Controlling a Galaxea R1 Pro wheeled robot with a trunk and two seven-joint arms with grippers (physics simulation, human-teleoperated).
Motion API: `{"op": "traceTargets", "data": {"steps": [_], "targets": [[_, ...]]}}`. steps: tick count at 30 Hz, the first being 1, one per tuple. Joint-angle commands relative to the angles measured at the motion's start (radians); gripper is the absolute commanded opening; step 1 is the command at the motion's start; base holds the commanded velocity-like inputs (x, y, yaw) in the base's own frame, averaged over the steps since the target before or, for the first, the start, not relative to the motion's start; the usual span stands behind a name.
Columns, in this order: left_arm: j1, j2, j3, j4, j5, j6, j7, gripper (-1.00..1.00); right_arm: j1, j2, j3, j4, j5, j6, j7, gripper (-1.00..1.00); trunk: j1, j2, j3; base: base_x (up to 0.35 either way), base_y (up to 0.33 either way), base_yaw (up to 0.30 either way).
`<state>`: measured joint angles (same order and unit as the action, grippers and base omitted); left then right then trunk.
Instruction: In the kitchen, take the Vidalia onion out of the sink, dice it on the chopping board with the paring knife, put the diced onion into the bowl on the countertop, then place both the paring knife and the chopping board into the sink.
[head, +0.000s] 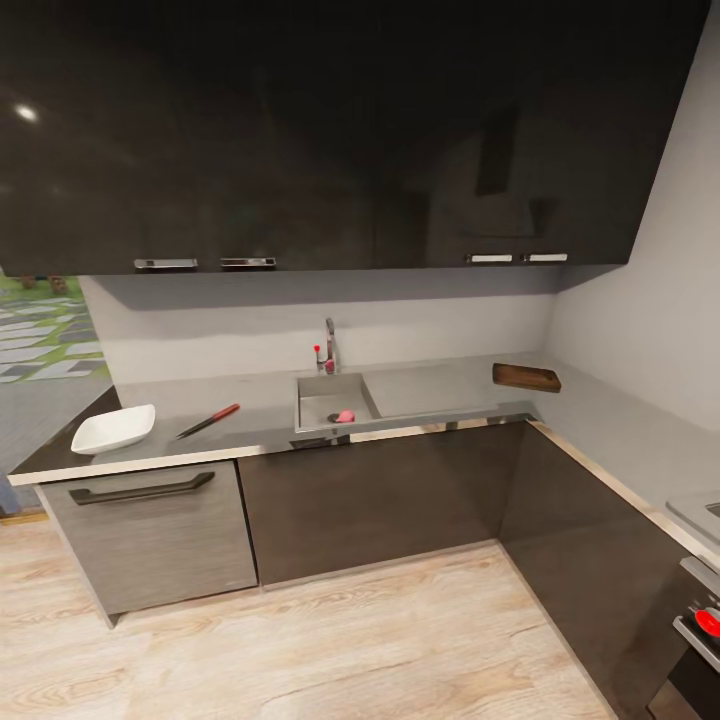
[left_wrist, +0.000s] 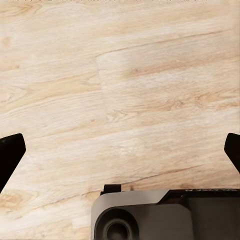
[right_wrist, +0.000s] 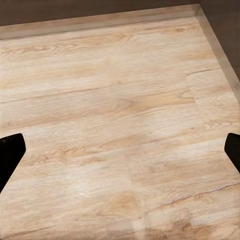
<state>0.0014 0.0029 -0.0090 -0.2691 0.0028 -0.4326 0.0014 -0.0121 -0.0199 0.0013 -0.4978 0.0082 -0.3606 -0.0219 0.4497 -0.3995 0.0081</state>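
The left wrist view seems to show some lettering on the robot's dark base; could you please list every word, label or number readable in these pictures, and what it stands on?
Robot base: a faint strip of light lettering along its upper edge, too small and blurred to read.
Cabinets, countertop, bowl, paring knife, chopping board, sink: no text visible.
Right wrist view, wooden floor: none.

You've got no legible text, labels, brands or nos. anywhere here, only a faint strip of light marks along the top edge of the dark robot base (left_wrist: 165, 212) in the left wrist view, too small & blurred for you to read
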Motion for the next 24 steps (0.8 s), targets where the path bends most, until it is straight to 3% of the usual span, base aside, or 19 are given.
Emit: {"op": "traceTargets", "data": {"steps": [1,24], "targets": [[0.000,0.000,-0.001,0.000,0.000,-0.002,0.000,1.00,0.000,0.000,0.000,0.001,0.001,-0.003,-0.002,1.00,0.000,-0.001,0.000,0.000,0.000,0.000],[0.000,0.000,-0.003,0.001,-0.001,-0.003,-0.001,1.00,0.000,0.002,-0.001,0.001,-0.001,-0.003,-0.003,1.00,0.000,-0.001,-0.001,0.000,0.000,0.000]]}}
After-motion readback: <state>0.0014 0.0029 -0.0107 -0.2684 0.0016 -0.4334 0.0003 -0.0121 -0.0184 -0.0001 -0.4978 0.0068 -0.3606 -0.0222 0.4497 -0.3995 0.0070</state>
